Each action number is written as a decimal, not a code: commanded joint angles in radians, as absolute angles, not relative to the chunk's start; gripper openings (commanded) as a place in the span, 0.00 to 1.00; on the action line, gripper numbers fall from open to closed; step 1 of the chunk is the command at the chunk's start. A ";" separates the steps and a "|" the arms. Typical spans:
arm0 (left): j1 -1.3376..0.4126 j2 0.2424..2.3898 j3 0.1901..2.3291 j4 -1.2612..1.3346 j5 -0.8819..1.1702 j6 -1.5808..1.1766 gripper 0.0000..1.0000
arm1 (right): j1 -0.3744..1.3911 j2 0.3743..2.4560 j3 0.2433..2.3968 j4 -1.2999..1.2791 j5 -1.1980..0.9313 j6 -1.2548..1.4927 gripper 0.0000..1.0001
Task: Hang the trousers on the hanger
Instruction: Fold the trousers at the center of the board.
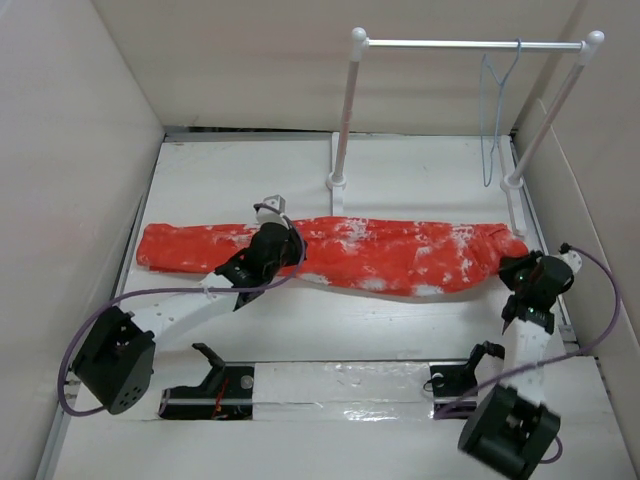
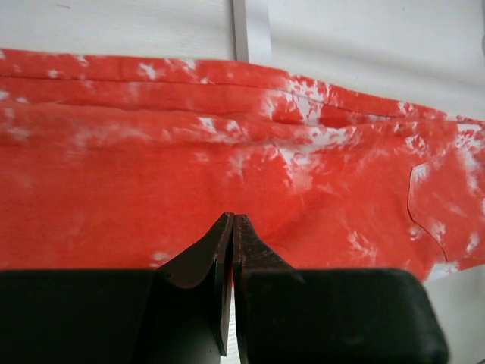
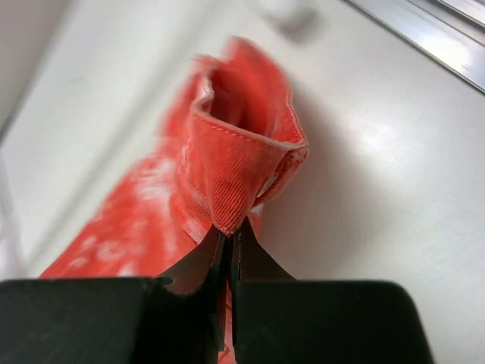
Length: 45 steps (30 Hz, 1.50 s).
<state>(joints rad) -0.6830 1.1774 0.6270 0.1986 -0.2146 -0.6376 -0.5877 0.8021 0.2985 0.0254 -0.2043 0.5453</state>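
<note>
Clamping fingers (image 2: 216, 246) of right gripper (image 3: 229, 227) onto the trousers (image 1: 400, 250); grasping, next needing joint lifting toward the hanger (image 1: 497, 120) at table's (image 1: 250, 180) far-right corner

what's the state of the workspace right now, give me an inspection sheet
surface: white table, with a shiny strip along the near edge
job's things: trousers lie lengthwise across the table; hanger hooked on the rail stand, far right, nothing on it
clutter: nothing seen
grippers: left gripper jaws shut at the trousers' near edge, nothing pinched; right gripper jaws shut on the trousers' right end, fabric bunched upward
cables: purple cable loops along each arm; the left one passes over the trousers
surroundings: plain beige walls on three sides
</note>
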 commanded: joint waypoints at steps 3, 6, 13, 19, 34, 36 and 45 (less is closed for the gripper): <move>-0.782 1.268 0.644 0.291 -0.345 -0.658 0.00 | -0.349 0.363 0.327 -0.150 -0.322 0.488 0.00; -0.805 1.324 0.644 0.330 -0.334 -0.701 0.00 | -0.226 0.238 0.376 -0.236 -0.304 0.522 0.00; -0.900 1.408 0.608 0.351 -0.408 -0.759 0.00 | -0.146 0.447 0.690 -0.240 -0.474 0.463 0.00; -0.963 1.535 0.598 0.383 -0.426 -0.810 0.00 | -0.127 0.552 0.892 -0.184 -0.543 0.477 0.00; -1.118 1.813 0.759 0.391 -0.443 -0.902 0.00 | 0.529 0.885 1.232 -0.166 -0.203 0.434 0.00; -1.118 1.828 0.765 0.408 -0.433 -0.907 0.00 | 0.658 0.922 1.281 -0.179 -0.043 0.402 0.00; -1.127 1.969 0.986 0.428 -0.342 -0.861 0.00 | 0.577 1.066 1.465 -0.192 -0.119 0.478 0.00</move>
